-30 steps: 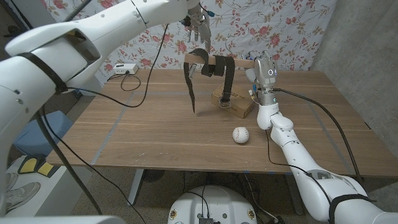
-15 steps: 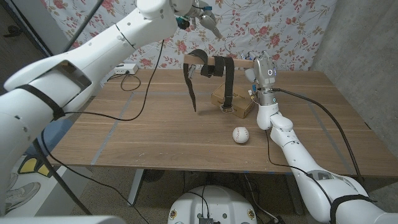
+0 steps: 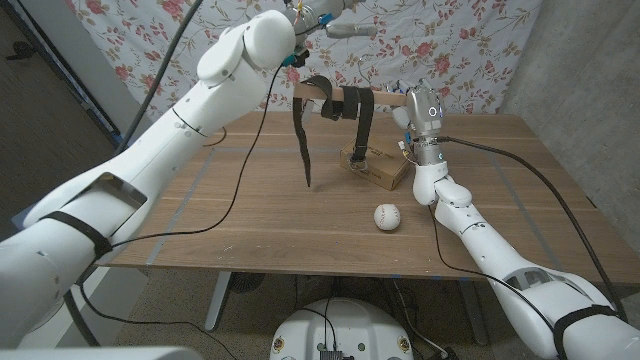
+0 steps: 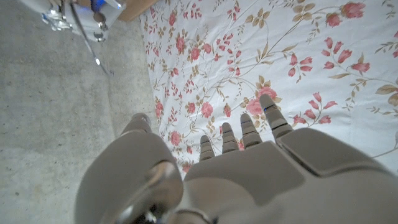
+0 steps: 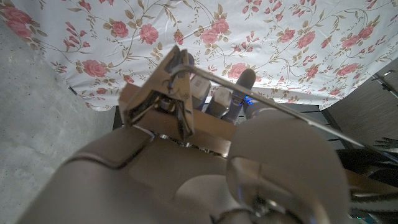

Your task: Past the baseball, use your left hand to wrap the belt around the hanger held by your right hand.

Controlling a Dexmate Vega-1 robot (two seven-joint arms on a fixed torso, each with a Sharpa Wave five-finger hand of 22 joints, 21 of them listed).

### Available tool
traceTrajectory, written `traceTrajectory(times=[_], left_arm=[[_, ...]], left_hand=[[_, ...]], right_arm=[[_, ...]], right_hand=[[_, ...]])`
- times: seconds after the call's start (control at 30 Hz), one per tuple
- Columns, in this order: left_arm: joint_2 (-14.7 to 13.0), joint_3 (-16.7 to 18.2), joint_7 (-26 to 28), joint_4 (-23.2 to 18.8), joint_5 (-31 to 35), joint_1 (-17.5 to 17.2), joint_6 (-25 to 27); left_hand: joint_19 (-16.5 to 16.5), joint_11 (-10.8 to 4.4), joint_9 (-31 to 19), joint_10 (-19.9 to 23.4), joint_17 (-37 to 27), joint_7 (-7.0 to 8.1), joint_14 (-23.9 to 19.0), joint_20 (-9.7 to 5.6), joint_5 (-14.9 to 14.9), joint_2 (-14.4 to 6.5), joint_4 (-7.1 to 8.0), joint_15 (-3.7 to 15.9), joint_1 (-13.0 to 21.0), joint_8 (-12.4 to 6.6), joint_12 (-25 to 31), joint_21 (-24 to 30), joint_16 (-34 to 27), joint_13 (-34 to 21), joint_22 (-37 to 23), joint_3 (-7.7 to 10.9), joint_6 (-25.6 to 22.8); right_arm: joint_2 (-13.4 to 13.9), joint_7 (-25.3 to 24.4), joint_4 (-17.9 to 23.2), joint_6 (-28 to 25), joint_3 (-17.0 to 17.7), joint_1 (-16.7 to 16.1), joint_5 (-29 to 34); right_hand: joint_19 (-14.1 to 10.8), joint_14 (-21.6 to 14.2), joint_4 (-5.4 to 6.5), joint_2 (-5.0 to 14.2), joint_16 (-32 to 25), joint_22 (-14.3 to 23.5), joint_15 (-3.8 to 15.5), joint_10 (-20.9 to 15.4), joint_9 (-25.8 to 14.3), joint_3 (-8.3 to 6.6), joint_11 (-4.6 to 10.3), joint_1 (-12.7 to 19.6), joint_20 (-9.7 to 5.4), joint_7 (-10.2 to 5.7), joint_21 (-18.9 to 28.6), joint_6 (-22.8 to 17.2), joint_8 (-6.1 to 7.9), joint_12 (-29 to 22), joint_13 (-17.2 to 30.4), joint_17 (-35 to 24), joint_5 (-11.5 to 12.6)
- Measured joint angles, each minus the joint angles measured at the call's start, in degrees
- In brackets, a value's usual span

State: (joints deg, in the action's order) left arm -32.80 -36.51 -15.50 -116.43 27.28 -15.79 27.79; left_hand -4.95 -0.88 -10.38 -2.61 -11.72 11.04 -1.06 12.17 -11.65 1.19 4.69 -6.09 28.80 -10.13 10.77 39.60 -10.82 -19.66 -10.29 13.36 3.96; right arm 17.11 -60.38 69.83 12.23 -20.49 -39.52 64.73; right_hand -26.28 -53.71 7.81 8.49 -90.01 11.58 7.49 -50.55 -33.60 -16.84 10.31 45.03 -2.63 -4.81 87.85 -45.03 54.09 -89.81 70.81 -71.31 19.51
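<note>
Above the table, left hand (image 3: pixel 340 22) open, empty; right hand (image 3: pixel 412 105) gripping belt-draped hanger (image 3: pixel 385 98).

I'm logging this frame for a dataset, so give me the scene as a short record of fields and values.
belt: draped over the hanger, ends hanging down
hanger: wooden, held level above the table by the right hand
right hand: grips the hanger's end
left hand: raised high before the floral backdrop, holding nothing, fingers extended
baseball: on the table, nearer the robot than the belt
box: cardboard, under the hanging belt
table: wooden
</note>
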Motion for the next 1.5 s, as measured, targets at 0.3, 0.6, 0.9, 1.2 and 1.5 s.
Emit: traceTrajectory(times=[0.3,0.6,0.9,1.2,1.5], left_arm=[[-0.84,4.38,14.84,-1.01,-4.23,-6.29,-7.55],[-1.93,6.5,21.16,-2.22,-6.64,-9.53,-12.82],[-2.86,7.9,23.29,-3.49,-7.74,-11.54,-15.69],[-3.95,9.11,23.42,-4.75,-8.83,-13.08,-17.41],[-4.67,9.86,22.92,-5.34,-9.7,-13.99,-18.64]], left_hand=[[-0.61,-0.15,0.0,-0.76,0.01,0.64,0.54,0.0,0.0,0.67,0.12,0.55,-0.67,0.31,0.0,-0.82,0.0,0.61,0.0,-0.6,1.63],[-0.61,-0.46,-0.01,-1.48,0.27,0.93,1.27,0.0,0.0,0.97,0.12,0.66,-0.97,0.44,0.0,-1.06,0.0,1.07,0.01,-1.08,2.53],[-0.6,-0.45,0.26,-1.47,0.27,0.94,1.27,0.0,-0.01,1.19,-0.03,0.66,-1.19,0.44,0.0,-1.47,0.0,1.33,0.01,-1.23,2.54],[-0.6,-0.23,0.26,-1.68,0.54,1.13,1.57,-0.01,-0.01,1.19,-0.27,0.97,-1.19,0.44,0.0,-1.68,0.0,1.6,0.01,-1.47,2.73],[-0.6,-0.14,0.26,-1.76,0.53,0.82,1.57,-0.01,-0.01,1.19,-0.27,0.97,-1.19,0.15,0.0,-1.9,0.0,1.88,0.02,-1.46,3.05]], right_arm=[[7.65,8.86,6.63,-8.49,-8.79,0.85,-12.92],[13.03,19.1,13.13,-15.11,-13.36,1.43,-20.3],[17.13,29.67,18.27,-20.29,-15.63,2.43,-25.7],[20.3,38.88,22.25,-24.87,-17.14,3.54,-28.45],[22.77,46.68,25.24,-28.94,-18.58,4.91,-29.99]], right_hand=[[0.0,0.0,0.0,0.15,0.0,0.0,0.0,0.0,-0.01,0.0,0.0,0.15,0.0,0.63,0.0,-0.01,0.38,0.0,0.0,0.0,0.0],[0.0,0.0,0.0,0.22,0.0,0.0,0.0,0.33,0.0,0.0,-0.27,0.22,0.0,1.04,0.0,0.41,0.38,0.0,0.0,0.0,0.0],[0.0,0.01,0.0,0.22,0.0,0.0,0.02,1.15,-0.28,0.0,-0.48,0.22,0.0,1.34,0.0,0.72,0.38,0.0,0.0,0.0,0.23],[0.0,0.96,0.0,0.21,0.0,-0.14,0.07,1.76,-0.38,0.0,-0.49,0.23,0.0,1.65,0.0,1.03,0.38,0.0,0.0,-0.01,0.23],[0.62,1.34,0.25,0.2,0.0,-0.13,-0.32,2.36,-0.53,0.25,-0.48,0.23,0.0,1.64,-0.35,1.03,0.37,0.37,0.0,-0.01,0.67]])
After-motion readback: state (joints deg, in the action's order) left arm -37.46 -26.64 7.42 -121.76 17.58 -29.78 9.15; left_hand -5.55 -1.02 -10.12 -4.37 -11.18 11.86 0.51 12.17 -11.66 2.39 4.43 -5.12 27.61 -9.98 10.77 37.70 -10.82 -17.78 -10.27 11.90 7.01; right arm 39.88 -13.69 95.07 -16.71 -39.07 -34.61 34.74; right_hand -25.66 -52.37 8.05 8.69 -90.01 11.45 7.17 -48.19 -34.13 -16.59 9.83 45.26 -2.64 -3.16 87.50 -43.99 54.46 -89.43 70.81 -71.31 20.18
